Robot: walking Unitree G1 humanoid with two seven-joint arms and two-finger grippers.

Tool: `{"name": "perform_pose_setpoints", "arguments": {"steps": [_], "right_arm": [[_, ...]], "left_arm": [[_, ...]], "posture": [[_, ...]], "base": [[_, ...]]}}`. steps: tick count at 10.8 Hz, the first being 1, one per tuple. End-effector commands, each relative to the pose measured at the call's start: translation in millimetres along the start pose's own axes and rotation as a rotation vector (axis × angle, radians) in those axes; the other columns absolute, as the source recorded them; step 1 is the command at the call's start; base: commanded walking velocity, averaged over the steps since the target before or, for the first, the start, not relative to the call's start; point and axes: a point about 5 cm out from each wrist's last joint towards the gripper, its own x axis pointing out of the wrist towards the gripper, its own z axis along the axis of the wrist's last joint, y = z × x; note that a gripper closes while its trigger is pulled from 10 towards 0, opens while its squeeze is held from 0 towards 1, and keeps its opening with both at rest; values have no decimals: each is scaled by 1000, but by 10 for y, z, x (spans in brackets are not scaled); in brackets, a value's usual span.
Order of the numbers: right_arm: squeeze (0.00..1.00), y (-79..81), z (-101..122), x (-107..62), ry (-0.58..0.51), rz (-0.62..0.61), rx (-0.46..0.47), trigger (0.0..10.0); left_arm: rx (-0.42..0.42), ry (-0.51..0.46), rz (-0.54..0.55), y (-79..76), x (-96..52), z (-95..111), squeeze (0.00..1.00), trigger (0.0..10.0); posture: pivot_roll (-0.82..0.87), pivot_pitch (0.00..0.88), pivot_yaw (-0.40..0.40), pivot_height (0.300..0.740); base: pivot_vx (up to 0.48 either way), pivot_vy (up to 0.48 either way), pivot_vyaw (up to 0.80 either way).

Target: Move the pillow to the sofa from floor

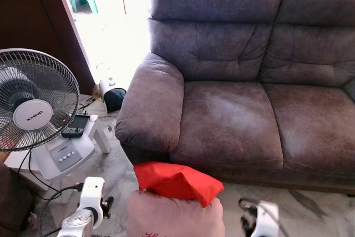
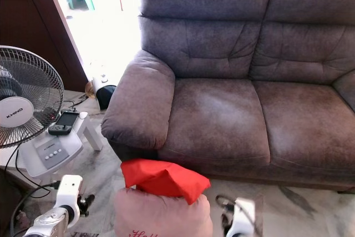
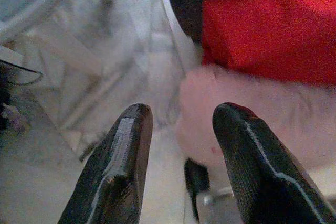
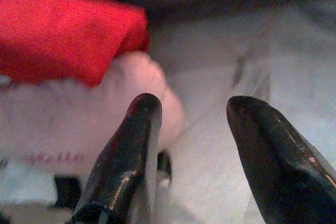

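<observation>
Both pincers [image 3: 181, 145] [image 4: 191, 129] open, flanking pillow [image 1: 175, 212]

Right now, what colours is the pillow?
The pillow is pale pink with a red end, clearest in the left eye view.

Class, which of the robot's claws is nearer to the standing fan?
Left. The left claw is open beside the pillow on the side facing the fan; the right claw, also open, flanks the pillow's far side.
</observation>
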Motion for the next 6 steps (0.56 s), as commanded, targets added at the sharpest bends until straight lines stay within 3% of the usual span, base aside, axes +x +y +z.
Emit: {"name": "perform_pose_setpoints", "arguments": {"steps": [1, 2, 3, 4, 5, 6], "right_arm": [[0, -19, 114, 21, -48, -7, -16, 10000], [0, -89, 219, 30, -99, -20, -23, 10000], [0, -311, 562, 15, -278, -84, -22, 10000], [0, -408, 747, -14, -374, -111, -23, 10000], [0, -470, 906, -50, -458, -127, -22, 10000], [0, -441, 1268, -185, -666, -113, -33, 10000]], "left_arm": [[-24, -17, 19, 9, -7, -4, 0, 10000], [-77, -55, 60, 21, -15, 4, 0, 10000], [-130, -164, 122, 42, -36, 75, 0, 10000], [-146, -217, 150, 52, -50, 113, 0, 10000], [-158, -261, 170, 58, -63, 146, 0, 10000], [-140, -370, 194, 58, -97, 241, 0, 10000]], "posture": [[-1, 0, -20, 740], [-3, 0, -20, 740], [2, 0, -25, 740], [2, 0, -24, 740], [3, 0, -25, 740], [15, 0, -36, 740]], "base": [[0, 0, 0], [0, 0, 0], [0, 0, 0], [0, 0, 0], [0, 0, 0], [0, 0, 0]]}}
